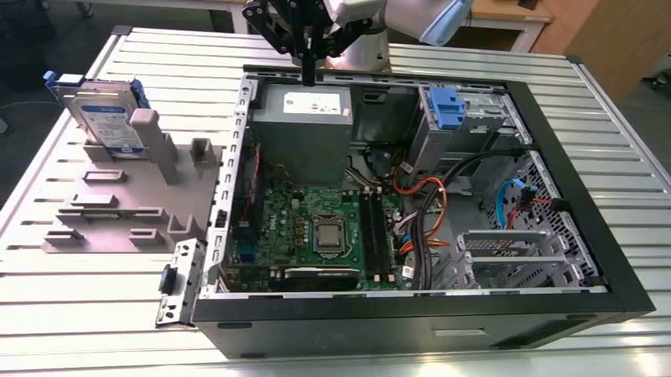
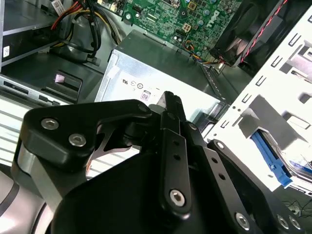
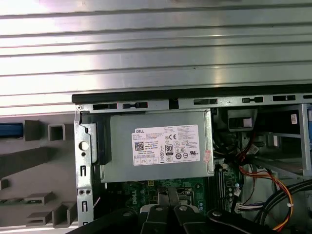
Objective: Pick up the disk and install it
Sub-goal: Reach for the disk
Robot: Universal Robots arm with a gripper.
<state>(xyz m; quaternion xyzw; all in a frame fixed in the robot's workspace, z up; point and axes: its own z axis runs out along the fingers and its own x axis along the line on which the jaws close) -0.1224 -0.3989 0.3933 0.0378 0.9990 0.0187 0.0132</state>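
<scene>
Ribbed metal tabletop (image 1: 94,314) with an open PC case (image 1: 419,314) lying on it, motherboard (image 1: 325,228) toward the near side. Grey fixture (image 1: 115,212) sits beside the case at the exterior view's left. The disk (image 1: 108,118) stands upright in its far end, untouched. Gripper (image 1: 309,77) hangs over the case's far edge, above the grey box (image 1: 304,118), well apart from the disk. Fingers (image 2: 171,105) together, holding nothing. Beyond the tabletop: dark floor (image 1: 21,102) and wooden furniture (image 1: 603,31) at the far right.

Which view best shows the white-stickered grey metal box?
First wrist view: the grey metal box faces it, sticker plain. The exterior view sees it aslant; in the second wrist view the gripper hides part.
</scene>
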